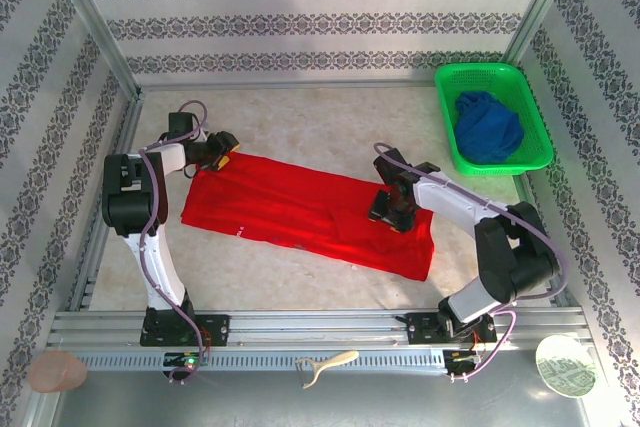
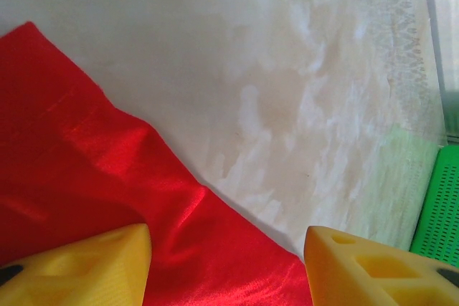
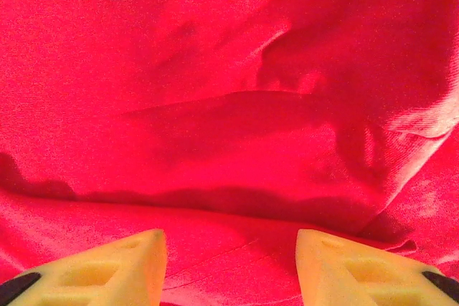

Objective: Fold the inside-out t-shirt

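At the centre right of the overhead view, the right gripper [image 1: 389, 210] sits low over the shirt [image 1: 300, 209], close to its lower-right end. Its wrist camera shows two yellow fingers [image 3: 107, 266] spread apart and released, with nothing pinched between them and creased red cloth beneath and beyond them. At the upper left of the overhead view, the left gripper [image 1: 222, 152] is at the shirt's upper-left corner. Its wrist camera shows its yellow fingers likewise parted, not clamped on anything. The shirt's edge runs diagonally under the gap, with red cloth to the left and bare pale table [image 2: 287, 69] to the right. The shirt lies on the table as a long red band, slanting from upper left to lower right across the middle of the frame, between the two arms. In the upper right corner, well apart from the shirt, a green basket [image 1: 480, 75] holds a crumpled blue garment [image 1: 488, 129].
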